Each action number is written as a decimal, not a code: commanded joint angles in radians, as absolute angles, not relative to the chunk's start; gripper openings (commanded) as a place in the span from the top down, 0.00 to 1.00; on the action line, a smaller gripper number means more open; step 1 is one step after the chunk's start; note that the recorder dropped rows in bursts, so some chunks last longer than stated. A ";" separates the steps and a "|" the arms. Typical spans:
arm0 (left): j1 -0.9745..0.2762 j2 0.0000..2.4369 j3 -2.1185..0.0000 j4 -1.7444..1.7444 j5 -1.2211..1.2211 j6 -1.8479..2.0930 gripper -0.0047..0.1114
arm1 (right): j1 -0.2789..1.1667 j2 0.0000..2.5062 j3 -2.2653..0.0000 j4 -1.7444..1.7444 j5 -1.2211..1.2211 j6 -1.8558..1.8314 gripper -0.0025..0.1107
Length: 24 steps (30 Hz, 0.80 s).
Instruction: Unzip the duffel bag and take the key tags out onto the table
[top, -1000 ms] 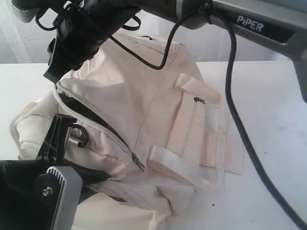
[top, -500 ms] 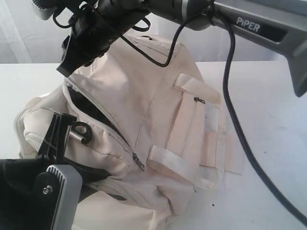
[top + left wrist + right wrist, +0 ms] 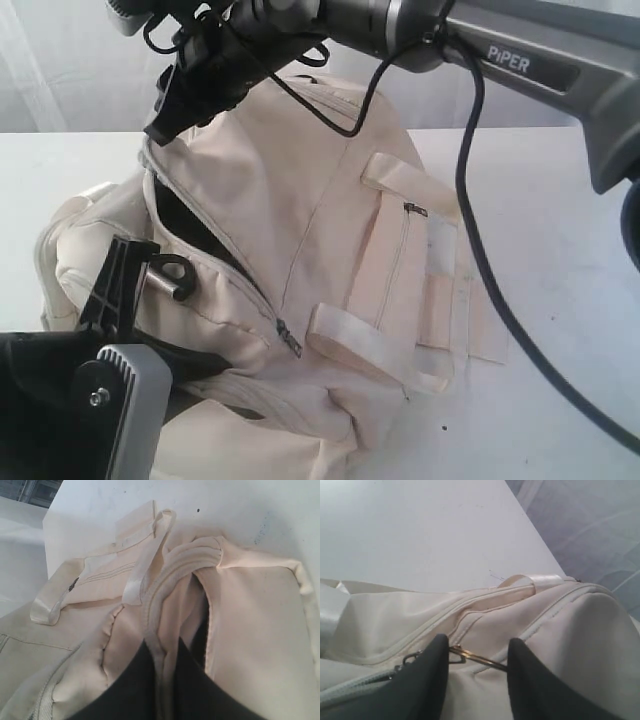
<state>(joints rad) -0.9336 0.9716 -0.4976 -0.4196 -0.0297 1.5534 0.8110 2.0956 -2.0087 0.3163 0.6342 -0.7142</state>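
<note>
Exterior view: the cream fabric duffel bag (image 3: 330, 230) lies mid-frame on the white flat worktop (image 3: 560, 300), its zip partly parted over dark grey lining (image 3: 190, 225). The right claw (image 3: 165, 120) meets the bag's top at upper left. The left claw (image 3: 125, 270) sits at lower left beside a black D-ring (image 3: 175, 275).

Left wrist view: the dark fingers, narrowly set, pinch a cream seam ridge of the bag.

Right wrist view: the fingers stand half apart, clamping the metal ring zipper pull (image 3: 475, 656) that spans the gap
</note>
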 commanded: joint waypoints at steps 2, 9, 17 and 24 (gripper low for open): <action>-0.950 0.967 -0.499 -0.440 0.022 1.544 0.96 | 0.756 2.087 -2.027 0.286 0.444 -0.706 0.98; -0.950 0.967 -0.499 -0.440 0.023 1.542 0.96 | 0.727 2.087 -2.027 0.299 0.410 -0.698 0.98; -0.950 0.944 -0.501 -0.440 0.017 1.542 0.96 | 0.727 2.087 -2.027 0.354 0.466 -0.698 0.98; -0.950 0.795 -0.502 -0.466 0.014 1.540 0.75 | 0.727 2.087 -2.027 0.370 0.523 -0.698 0.98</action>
<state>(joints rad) -0.9336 0.8668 -0.4976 -0.4224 -0.0230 1.5534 0.7583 2.1027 -2.0094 0.3903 0.6128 -0.7020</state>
